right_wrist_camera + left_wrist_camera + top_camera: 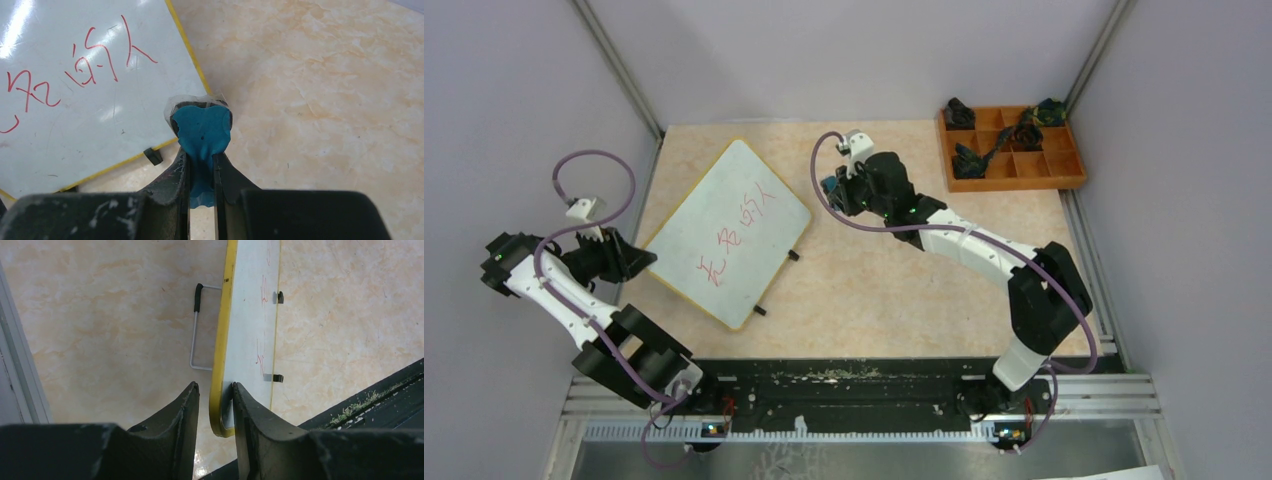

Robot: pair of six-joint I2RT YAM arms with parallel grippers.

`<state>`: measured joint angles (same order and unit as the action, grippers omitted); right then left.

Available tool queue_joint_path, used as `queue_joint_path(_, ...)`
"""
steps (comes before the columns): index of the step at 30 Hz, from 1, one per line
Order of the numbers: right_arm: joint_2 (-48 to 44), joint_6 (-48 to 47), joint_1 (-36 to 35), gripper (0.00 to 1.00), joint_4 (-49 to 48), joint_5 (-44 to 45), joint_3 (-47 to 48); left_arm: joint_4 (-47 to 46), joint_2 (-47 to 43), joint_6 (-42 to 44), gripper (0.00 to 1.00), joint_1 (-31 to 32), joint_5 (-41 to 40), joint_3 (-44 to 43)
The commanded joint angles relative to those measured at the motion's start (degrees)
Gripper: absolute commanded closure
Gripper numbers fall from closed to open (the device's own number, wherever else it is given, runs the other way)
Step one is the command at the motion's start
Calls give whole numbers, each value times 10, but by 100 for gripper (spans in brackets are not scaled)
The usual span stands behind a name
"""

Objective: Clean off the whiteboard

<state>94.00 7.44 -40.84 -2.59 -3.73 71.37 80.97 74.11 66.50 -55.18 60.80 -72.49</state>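
Observation:
The whiteboard point(724, 230) lies at an angle on the left of the table, white with a yellow edge and red handwriting on it. My left gripper point(639, 262) is open and straddles the board's near left corner point(222, 410). One finger point(245, 405) touches the white face, and a small gap shows between the other finger and the yellow edge. My right gripper point(839, 190) is shut on a blue eraser pad point(202, 127) and hovers over the table just off the board's right edge point(75, 100). The pad's tip carries clear film.
An orange-brown compartment tray point(1014, 185) with several dark objects point(972, 158) stands at the back right. The board has small black feet point(153, 156) and a wire stand point(194, 335) on its back. A black rail point(854, 385) runs along the near edge. Grey walls enclose the table.

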Motion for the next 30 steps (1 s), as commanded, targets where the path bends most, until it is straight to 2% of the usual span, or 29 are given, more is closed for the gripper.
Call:
queue_joint_path(1,-5,-6,-7,100,-52,-1,14,0,0,-16,64,-2,3,-18)
queue_joint_path(14,36,-8,-13,100,-94,-24,23,0,-10,-61,69,4,0,-25)
queue_joint_path(22,73,-26,-15,100,-107,-32,51,1,-19,-72,84,7,1,-22)
queue_joint_path(26,87,-32,-17,100,-105,-27,68,0,-20,-77,86,9,6,-19)
queue_joint_path(30,99,-28,-19,100,-122,-31,76,0,-19,-77,100,12,5,-18)
